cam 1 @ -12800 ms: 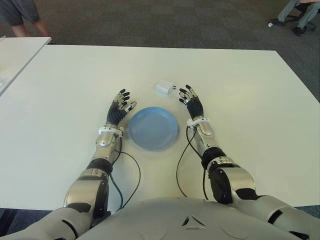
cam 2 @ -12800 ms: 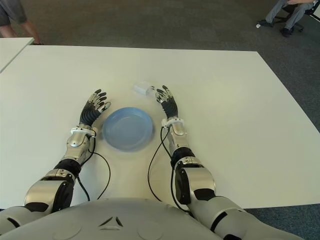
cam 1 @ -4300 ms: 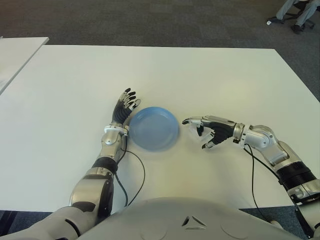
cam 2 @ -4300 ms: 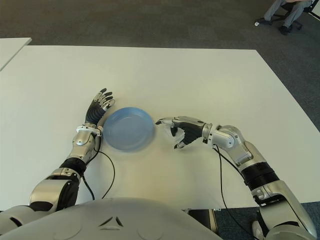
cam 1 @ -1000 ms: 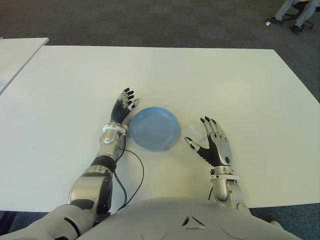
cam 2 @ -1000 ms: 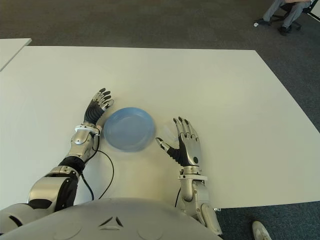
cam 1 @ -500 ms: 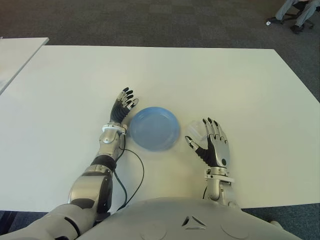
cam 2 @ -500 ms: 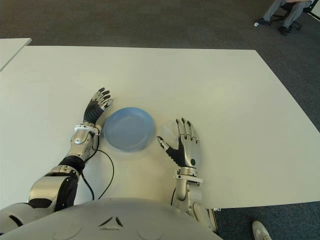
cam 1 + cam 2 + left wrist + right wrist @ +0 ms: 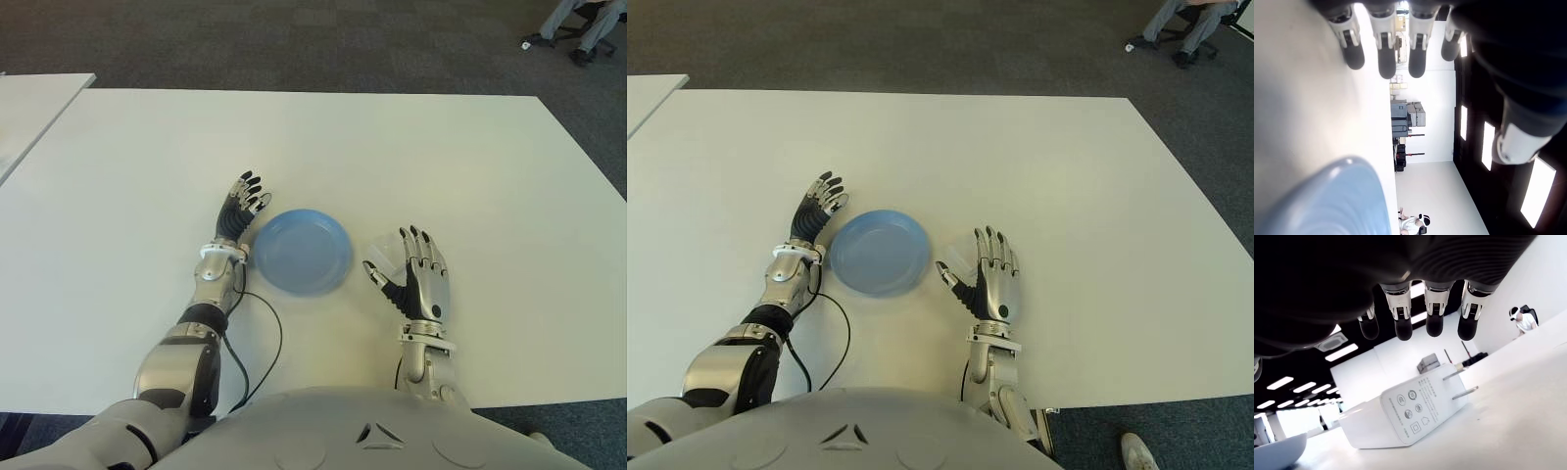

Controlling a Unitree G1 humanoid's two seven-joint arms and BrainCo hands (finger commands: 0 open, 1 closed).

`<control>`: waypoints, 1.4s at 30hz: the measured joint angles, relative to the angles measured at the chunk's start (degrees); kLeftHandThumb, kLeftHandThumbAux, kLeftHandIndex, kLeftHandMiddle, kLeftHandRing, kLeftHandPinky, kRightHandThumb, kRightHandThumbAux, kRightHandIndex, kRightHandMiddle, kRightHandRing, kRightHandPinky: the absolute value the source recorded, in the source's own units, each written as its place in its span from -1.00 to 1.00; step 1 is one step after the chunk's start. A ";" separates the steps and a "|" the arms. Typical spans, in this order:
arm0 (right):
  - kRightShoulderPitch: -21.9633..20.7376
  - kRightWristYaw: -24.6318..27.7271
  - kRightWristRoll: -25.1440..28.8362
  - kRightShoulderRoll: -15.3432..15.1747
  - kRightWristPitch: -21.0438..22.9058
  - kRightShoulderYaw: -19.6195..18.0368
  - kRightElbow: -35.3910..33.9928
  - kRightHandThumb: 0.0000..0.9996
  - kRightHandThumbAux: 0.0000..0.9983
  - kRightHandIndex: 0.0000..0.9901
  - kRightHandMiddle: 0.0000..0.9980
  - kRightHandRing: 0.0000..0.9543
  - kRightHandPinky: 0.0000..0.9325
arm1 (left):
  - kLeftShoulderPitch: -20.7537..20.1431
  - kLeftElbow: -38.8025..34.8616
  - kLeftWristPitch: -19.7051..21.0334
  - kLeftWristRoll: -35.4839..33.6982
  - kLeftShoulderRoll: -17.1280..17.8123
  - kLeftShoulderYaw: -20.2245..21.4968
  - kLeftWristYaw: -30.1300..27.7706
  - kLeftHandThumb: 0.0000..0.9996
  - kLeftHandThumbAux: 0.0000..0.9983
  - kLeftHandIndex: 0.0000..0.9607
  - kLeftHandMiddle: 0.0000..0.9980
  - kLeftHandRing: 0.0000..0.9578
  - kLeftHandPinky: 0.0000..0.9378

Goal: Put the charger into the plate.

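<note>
Charger (image 9: 1415, 409) lies on the white table (image 9: 470, 166), outside the plate (image 9: 302, 251), just right of the plate's rim and a little right of centre in the eye views. Most of it shows there, pale, between the right hand's thumb and fingers (image 9: 407, 253). In the right wrist view it is a white block lying flat on the tabletop, printed marks on the face turned to the camera, two metal prongs sticking out sideways over the table.

Right hand (image 9: 416, 282): lower centre-right of the eye views, palm side facing down, fingers extended and spread apart, thumb out toward the plate. Holds nothing. The wrist view shows four fingertips hanging above the charger with a clear gap under them (no contact visible).

Plate: blue, round, shallow, at centre frame, nothing in it. Its edge shows at the lower left corner of the right wrist view, apart from the charger.

Left hand (image 9: 241, 210): left of the plate, just beside its upper left rim, fingers straight and slightly fanned, holding nothing. Whether it touches the plate cannot be told. A black cable (image 9: 257, 343) runs along the left forearm on the table.
</note>
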 measured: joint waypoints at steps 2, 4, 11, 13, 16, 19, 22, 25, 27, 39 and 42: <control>-0.75 -0.05 0.12 0.00 0.40 0.06 1.15 -0.41 -0.61 -1.00 -1.00 -1.00 -1.00 | 0.00 0.00 0.00 0.01 0.03 0.00 0.00 -1.00 0.23 -0.95 -0.71 -0.70 -0.71; -2.40 -0.44 0.38 -0.09 0.51 0.00 3.03 -0.40 -0.61 -1.00 -1.00 -1.00 -1.00 | 0.04 0.00 0.00 0.02 0.05 -0.01 -0.01 -1.00 0.22 -0.95 -0.71 -0.70 -0.73; -6.45 -1.30 0.45 -0.36 1.20 -0.01 6.19 -0.36 -0.59 -1.00 -1.00 -1.00 -1.00 | 0.04 -0.07 0.04 0.11 0.10 -0.06 -0.02 -1.00 0.21 -0.95 -0.72 -0.72 -0.76; -7.07 -1.61 0.59 -0.52 1.20 -0.03 6.80 -0.36 -0.59 -1.00 -1.00 -1.00 -1.00 | 0.05 -0.07 0.04 0.16 0.14 -0.08 -0.02 -1.00 0.21 -0.95 -0.71 -0.72 -0.75; -7.75 -1.84 1.14 -0.78 1.20 -0.06 7.48 -0.34 -0.58 -1.00 -1.00 -1.00 -1.00 | 0.09 -0.08 0.04 0.20 0.19 -0.12 -0.02 -1.00 0.20 -0.94 -0.70 -0.71 -0.72; -8.83 -1.84 1.44 -1.19 1.20 -0.13 8.30 -0.34 -0.59 -1.00 -1.00 -1.00 -1.00 | 0.17 -0.14 0.04 0.19 0.24 -0.12 -0.02 -1.00 0.20 -0.94 -0.70 -0.70 -0.71; -9.73 -1.87 1.67 -1.65 1.21 -0.22 9.02 -0.33 -0.59 -1.00 -1.00 -1.00 -1.00 | 0.26 -0.27 0.04 0.18 0.25 -0.11 -0.06 -1.00 0.20 -0.94 -0.70 -0.70 -0.72; -10.47 -2.18 2.00 -2.06 1.19 -0.27 9.67 -0.32 -0.60 -1.00 -1.00 -1.00 -1.00 | 0.30 -0.32 0.04 0.16 0.26 -0.08 -0.32 -1.00 0.20 -0.94 -0.70 -0.70 -0.72; -11.00 -2.49 2.22 -2.39 1.18 -0.28 10.12 -0.32 -0.60 -1.00 -1.00 -1.00 -1.00 | 0.31 -0.34 0.04 0.15 0.29 -0.07 -0.44 -1.00 0.19 -0.94 -0.70 -0.70 -0.72; -14.00 -2.80 2.88 -4.12 1.14 0.15 12.85 -0.31 -0.60 -1.00 -1.00 -1.00 -1.00 | 0.48 -0.46 -0.15 0.16 0.50 -0.08 -0.71 -1.00 0.19 -0.92 -0.68 -0.68 -0.70; -14.41 -2.62 2.98 -4.36 1.14 0.30 13.33 -0.32 -0.59 -1.00 -1.00 -1.00 -1.00 | 0.58 -0.50 -0.35 0.16 0.53 -0.08 -0.82 -1.00 0.19 -0.93 -0.69 -0.68 -0.70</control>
